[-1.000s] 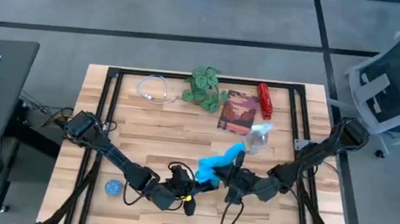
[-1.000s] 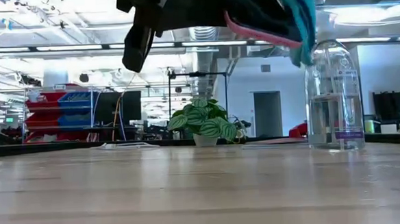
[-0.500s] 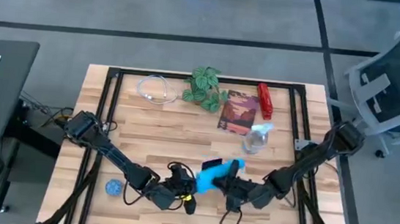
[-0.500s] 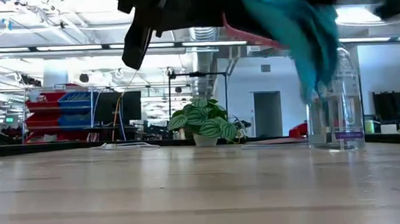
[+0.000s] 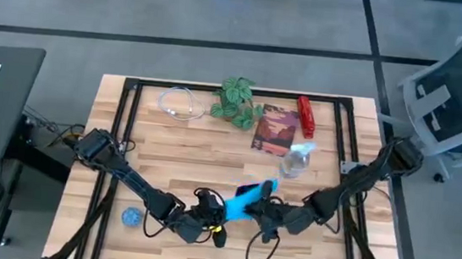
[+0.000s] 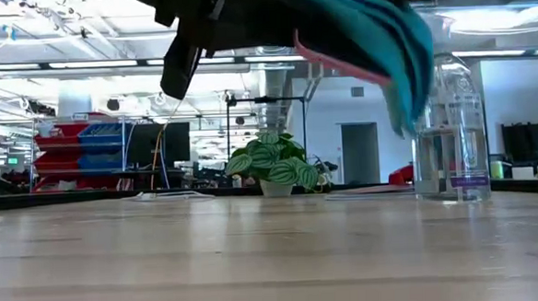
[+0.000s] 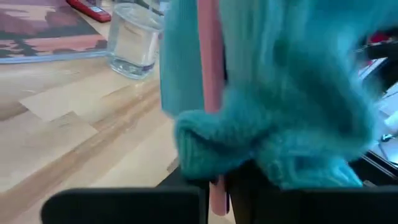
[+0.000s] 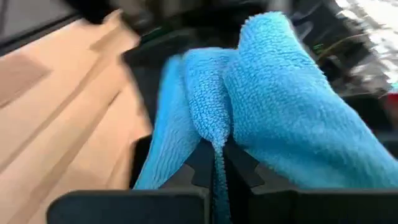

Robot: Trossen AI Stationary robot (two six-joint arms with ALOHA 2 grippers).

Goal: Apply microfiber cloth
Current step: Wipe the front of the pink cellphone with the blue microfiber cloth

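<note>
Right hand [image 5: 259,210] pinching microfiber cloth [image 5: 245,201], fingers clamped on fold, cloth hanging above counter [image 5: 169,153] near front centre. Left hand [image 5: 215,223] gripping pink-edged phone [image 7: 209,74] against cloth, fingers closed.

Wooden table [image 5: 169,153] bearing plant [image 5: 235,101], bottle [image 5: 296,160]

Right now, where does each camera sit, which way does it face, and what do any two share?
High: overhead, facing down; both arms, microfiber cloth.
Low: table height, facing the room; arms overhead, bottle.
Left wrist: forward past the left gripper, shut on a pink-edged phone.
Right wrist: right gripper pinching cloth.
All share the cloth.
</note>
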